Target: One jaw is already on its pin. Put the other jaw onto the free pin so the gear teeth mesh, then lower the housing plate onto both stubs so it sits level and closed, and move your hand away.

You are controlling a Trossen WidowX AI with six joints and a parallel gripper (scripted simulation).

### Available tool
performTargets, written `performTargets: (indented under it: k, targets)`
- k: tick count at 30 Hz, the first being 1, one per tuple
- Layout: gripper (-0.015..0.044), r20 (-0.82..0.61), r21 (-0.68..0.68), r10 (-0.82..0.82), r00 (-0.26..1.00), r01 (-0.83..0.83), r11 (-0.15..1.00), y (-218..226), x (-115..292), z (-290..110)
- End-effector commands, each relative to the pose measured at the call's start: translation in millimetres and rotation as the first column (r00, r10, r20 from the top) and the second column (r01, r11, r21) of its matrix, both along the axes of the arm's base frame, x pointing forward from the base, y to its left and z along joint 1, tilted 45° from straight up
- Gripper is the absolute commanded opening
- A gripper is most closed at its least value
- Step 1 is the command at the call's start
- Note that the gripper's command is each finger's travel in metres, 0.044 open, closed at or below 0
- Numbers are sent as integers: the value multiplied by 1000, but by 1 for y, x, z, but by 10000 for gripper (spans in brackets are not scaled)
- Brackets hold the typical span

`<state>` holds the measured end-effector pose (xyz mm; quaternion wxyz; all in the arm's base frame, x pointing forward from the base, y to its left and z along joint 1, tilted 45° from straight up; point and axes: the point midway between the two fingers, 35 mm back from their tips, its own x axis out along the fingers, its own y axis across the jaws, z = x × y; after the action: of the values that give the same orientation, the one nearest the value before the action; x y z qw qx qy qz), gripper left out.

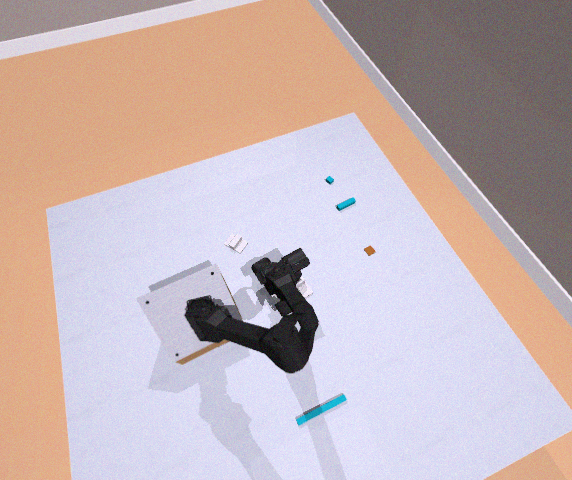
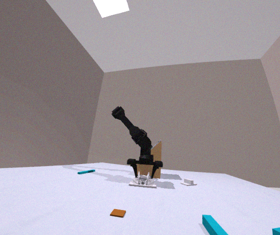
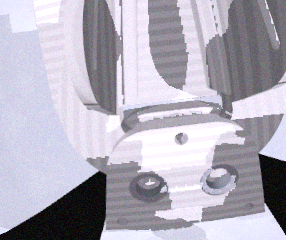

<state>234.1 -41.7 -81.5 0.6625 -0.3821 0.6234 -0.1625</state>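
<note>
My gripper (image 2: 144, 177) (image 3: 178, 170) points down with its fingers wide, shut on the sides of the white housing plate (image 3: 188, 155). The plate shows two round holes and a small one in the wrist view; a grey shape shows inside each large hole. Whether the plate is seated or level cannot be told. Beyond it lies the rounded white base (image 3: 78, 135) (image 2: 142, 185) (image 1: 305, 290) on the mat. Two thin white upright parts stand above the base between the fingers in the exterior view. The pins and gear teeth are hidden, so meshing cannot be seen.
A white stepped piece (image 1: 236, 243) (image 2: 188, 182) lies beside the gripper. A large board (image 1: 159, 315) (image 2: 157, 159) is near the arm. A long teal bar (image 1: 321, 409) (image 2: 86, 172), a shorter teal bar (image 1: 345, 204), a teal block (image 1: 329, 179) and an orange tile (image 1: 369, 250) (image 2: 118, 213) lie around.
</note>
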Motion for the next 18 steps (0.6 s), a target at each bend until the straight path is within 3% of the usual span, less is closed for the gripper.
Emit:
performTargets:
  k: [1, 18]
  targets:
    - [351, 5, 2, 1, 1000, -1, 1000, 0, 2, 0]
    - [351, 5, 2, 1, 1000, -1, 1000, -1, 3, -2]
